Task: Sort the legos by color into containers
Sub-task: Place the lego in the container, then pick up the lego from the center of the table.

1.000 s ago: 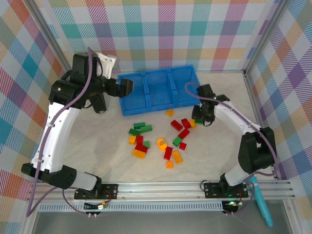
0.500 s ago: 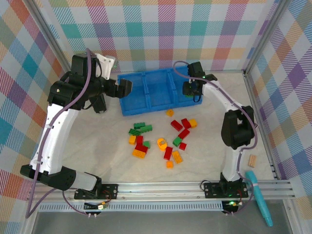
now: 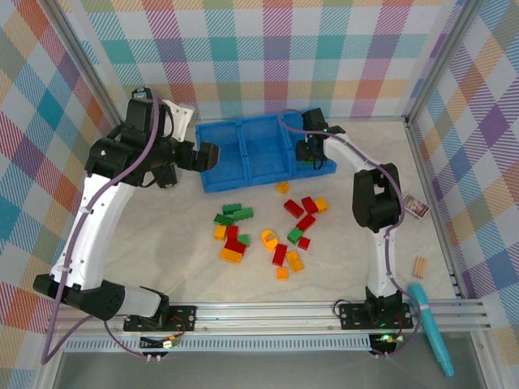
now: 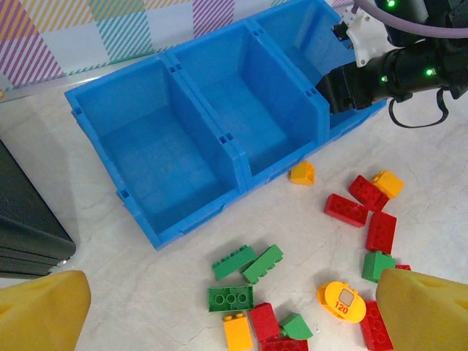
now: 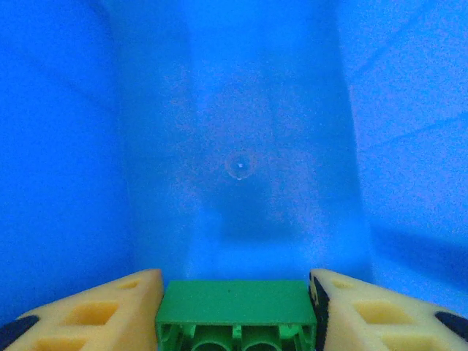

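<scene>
Right wrist view: the right gripper (image 5: 235, 296) is clamped on a green lego (image 5: 235, 313), one yellow finger (image 5: 95, 311) pressed to each short end of the brick, studs facing away. Beneath it is the blue floor of the containers (image 5: 241, 110). From the top external camera, this gripper hangs inside the right-hand compartment of the three joined bins, whose tray sits against the middle of the table's (image 3: 162, 243) far edge.

The left gripper (image 3: 209, 154) hovers over the tray's left end with its fingers (image 4: 40, 307) spread wide apart and nothing between them. A black flat device (image 4: 29, 219) lies just beside the tray's left end.

The loose legos (image 3: 280, 254) lie scattered around the middle of the table, in front of the tray and apart from it: red, green and orange-yellow bricks mixed together. One orange-yellow piece (image 3: 282, 187) sits nearest the tray's front wall. A round orange piece marked 120 (image 4: 341, 301) lies among the red bricks. A tan wooden block (image 3: 419, 267) rests near the table's right edge, well apart from the bricks.
</scene>
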### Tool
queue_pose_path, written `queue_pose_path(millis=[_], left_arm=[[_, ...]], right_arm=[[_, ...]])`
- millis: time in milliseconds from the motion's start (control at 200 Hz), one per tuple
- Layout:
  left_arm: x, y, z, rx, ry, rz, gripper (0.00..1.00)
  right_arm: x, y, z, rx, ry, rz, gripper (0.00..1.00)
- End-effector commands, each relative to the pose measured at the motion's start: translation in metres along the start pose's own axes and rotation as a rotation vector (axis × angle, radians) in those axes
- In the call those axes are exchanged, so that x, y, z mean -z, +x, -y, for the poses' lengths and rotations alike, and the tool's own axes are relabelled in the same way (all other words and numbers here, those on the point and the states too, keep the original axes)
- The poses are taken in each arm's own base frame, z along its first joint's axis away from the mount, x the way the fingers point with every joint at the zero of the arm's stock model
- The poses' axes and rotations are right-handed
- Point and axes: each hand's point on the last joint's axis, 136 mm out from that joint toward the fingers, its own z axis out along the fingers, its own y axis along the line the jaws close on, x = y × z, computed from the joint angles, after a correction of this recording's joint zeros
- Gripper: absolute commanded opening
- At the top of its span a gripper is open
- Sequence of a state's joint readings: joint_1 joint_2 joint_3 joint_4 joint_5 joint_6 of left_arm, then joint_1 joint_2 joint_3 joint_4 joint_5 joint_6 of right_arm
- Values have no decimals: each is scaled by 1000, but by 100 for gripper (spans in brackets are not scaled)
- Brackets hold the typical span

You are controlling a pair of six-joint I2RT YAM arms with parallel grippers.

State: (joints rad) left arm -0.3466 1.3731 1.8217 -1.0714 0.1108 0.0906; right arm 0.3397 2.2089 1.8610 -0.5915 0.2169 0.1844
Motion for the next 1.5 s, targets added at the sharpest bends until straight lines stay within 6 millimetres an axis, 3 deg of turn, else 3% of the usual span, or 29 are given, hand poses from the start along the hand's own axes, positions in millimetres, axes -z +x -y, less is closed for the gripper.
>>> queue_pose_path(millis=[0,250,450,730,905,1235,1495], left_arm=[[9,1,3,5,0,15,100],[19,0,5,0,7,41,100],[30,2,9,5,28,62,100],[35,8,10,16,30,73,100],[33,9,11,18,35,63,100],[29,13,11,33,39,53,100],[29,13,10,36,33,54,100]], right_arm=[[30,-21,-4,16,-14,59,59],[65,-15,1,9,-25,66,65],[86,21,13,-16,-6,41,67],[81,95,25,-58,-2,-74,68],[71,126,23,-65,-28,-141,69],[52,159,23,-69,-35,-225,67],[40,170,21,-69,-42,-264,60]])
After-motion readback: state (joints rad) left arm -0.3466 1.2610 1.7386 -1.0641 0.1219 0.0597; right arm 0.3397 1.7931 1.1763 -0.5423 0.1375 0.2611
